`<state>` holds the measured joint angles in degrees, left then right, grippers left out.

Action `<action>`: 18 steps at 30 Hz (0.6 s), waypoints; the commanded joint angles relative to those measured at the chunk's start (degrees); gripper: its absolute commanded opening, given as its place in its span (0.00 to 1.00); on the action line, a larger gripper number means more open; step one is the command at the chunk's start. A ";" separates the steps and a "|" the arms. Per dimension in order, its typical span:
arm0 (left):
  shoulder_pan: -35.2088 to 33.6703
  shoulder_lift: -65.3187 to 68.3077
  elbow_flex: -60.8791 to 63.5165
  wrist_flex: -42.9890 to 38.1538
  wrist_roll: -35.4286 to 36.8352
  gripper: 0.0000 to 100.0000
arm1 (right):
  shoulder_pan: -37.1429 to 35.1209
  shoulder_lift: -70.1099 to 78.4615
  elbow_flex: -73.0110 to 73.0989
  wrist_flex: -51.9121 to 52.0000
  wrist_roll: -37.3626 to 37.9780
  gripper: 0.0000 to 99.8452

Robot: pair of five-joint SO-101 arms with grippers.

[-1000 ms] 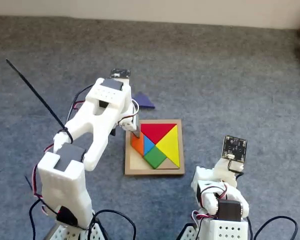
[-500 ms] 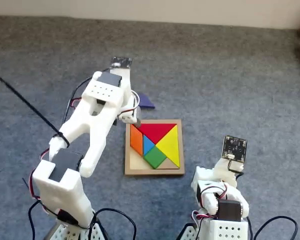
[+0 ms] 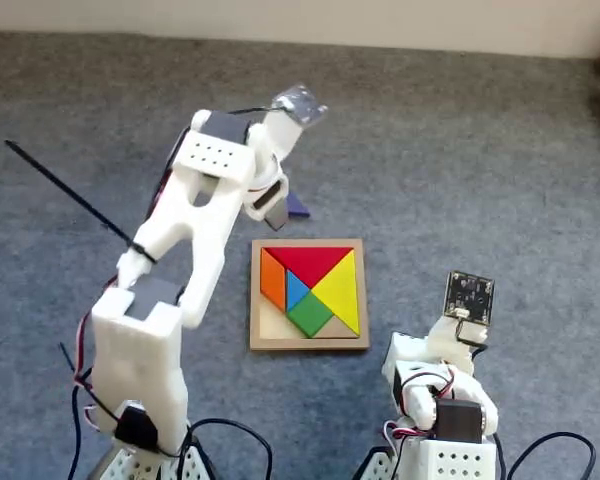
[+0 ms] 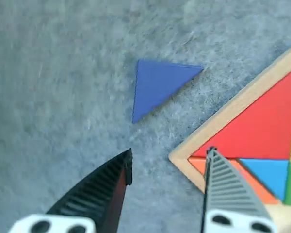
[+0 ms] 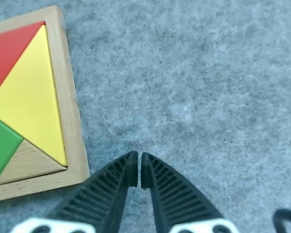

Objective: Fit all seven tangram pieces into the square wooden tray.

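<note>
The square wooden tray [image 3: 310, 344] lies mid-frame in the high view on the grey carpet [image 3: 460, 150], holding a red triangle [image 3: 317, 262], a yellow triangle [image 3: 342, 293], an orange piece [image 3: 273, 280], a light blue triangle [image 3: 296, 290] and a green square [image 3: 310, 315]. A dark blue triangle [image 4: 160, 85] lies on the carpet just above the tray's upper left corner, and the left claw [image 4: 169, 152] hangs near both, jaws spread wide and empty. The right claw [image 5: 138, 158], at lower right, hovers over carpet beside the tray, jaws pressed almost together on nothing.
</note>
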<state>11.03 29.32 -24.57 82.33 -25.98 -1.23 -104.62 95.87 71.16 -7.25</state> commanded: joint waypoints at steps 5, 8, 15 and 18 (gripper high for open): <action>-0.75 12.26 -23.69 10.02 -18.55 0.24 | -0.57 -1.27 7.78 0.48 0.35 0.03; -0.48 17.10 -31.16 12.75 -23.21 0.24 | -0.57 -1.27 7.78 0.48 0.35 0.03; -0.22 26.68 -44.53 13.45 -26.29 0.24 | -0.48 -1.27 7.78 0.48 0.35 0.03; 0.31 29.85 -47.96 13.45 -26.29 0.24 | -0.48 -1.27 7.78 0.48 0.35 0.03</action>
<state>11.03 58.59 -67.30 95.43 -51.38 -1.23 -104.62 95.87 71.16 -7.25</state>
